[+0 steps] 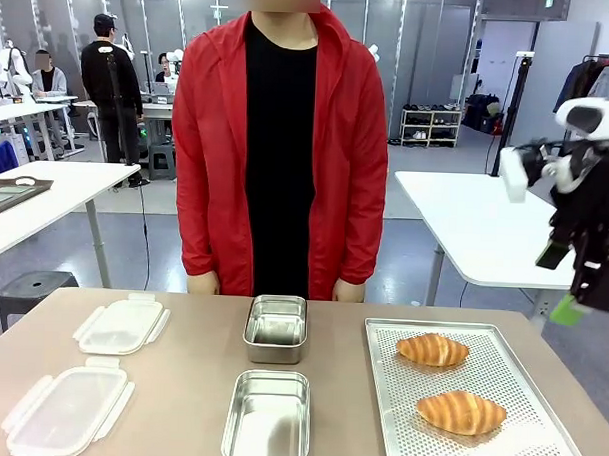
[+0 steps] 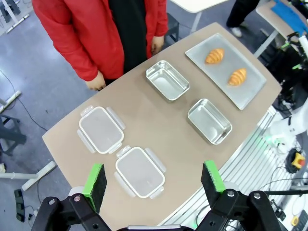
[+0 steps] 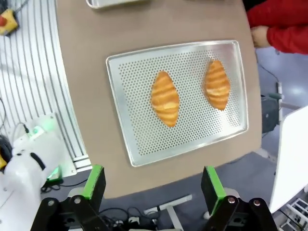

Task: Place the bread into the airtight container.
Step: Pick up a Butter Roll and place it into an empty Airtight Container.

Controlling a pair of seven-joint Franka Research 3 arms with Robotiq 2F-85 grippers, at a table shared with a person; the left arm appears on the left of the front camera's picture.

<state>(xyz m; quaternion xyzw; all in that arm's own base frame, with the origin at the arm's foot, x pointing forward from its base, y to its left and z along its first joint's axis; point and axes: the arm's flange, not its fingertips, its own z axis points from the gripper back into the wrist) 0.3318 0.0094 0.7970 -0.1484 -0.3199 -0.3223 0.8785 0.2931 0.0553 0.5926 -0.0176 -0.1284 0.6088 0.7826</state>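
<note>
Two golden croissant-shaped breads (image 1: 432, 350) (image 1: 461, 412) lie on a perforated metal tray (image 1: 521, 346) at the table's right. Two empty steel containers stand in the middle, one farther (image 1: 275, 322) and one nearer (image 1: 267, 417). My right gripper (image 1: 560, 282) hangs open high above the tray's right edge; its wrist view looks straight down on the breads (image 3: 165, 98) (image 3: 217, 84) between its green pads (image 3: 94, 182). My left gripper (image 2: 154, 178) is open too, high over the table's left, tilted toward the containers (image 2: 167, 80) (image 2: 209, 121) and breads (image 2: 214, 56).
Two clear plastic clip lids (image 1: 121, 325) (image 1: 66, 410) lie at the table's left. A person in a red jacket stands at the far edge, hands (image 1: 203, 282) (image 1: 349, 290) hanging just behind the table. Bare tabletop lies between the containers and the tray.
</note>
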